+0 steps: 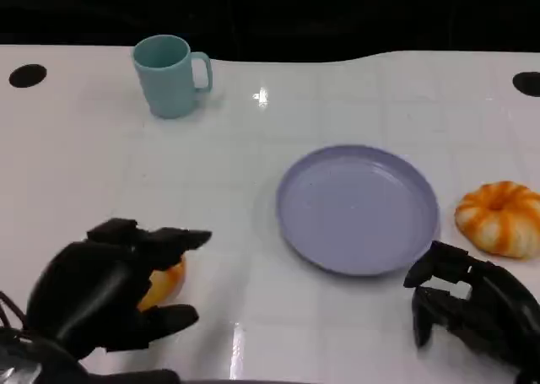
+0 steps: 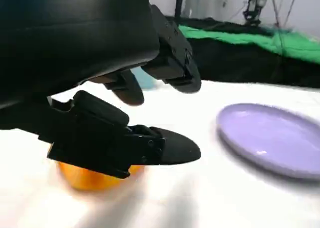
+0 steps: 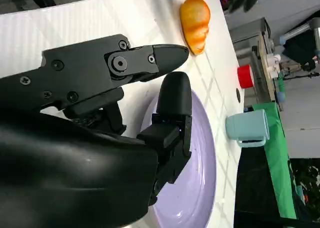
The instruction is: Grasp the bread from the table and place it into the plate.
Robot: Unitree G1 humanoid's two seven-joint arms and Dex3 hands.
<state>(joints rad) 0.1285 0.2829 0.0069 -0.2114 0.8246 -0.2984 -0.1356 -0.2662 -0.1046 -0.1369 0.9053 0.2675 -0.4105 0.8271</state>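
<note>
A small orange bread roll lies on the white table at the front left. My left hand cups over it, fingers above and thumb in front, not closed on it. In the left wrist view the roll sits on the table under the thumb of that hand, with the fingers spread apart above. The lilac plate sits in the middle of the table with nothing in it, also seen from both wrists. My right hand hovers by the plate's front right rim, fingers shut and holding nothing.
A second, orange-and-white striped bread lies just right of the plate. A teal mug stands at the back left. Dark holes mark the table's far corners. A red object stands beyond the table.
</note>
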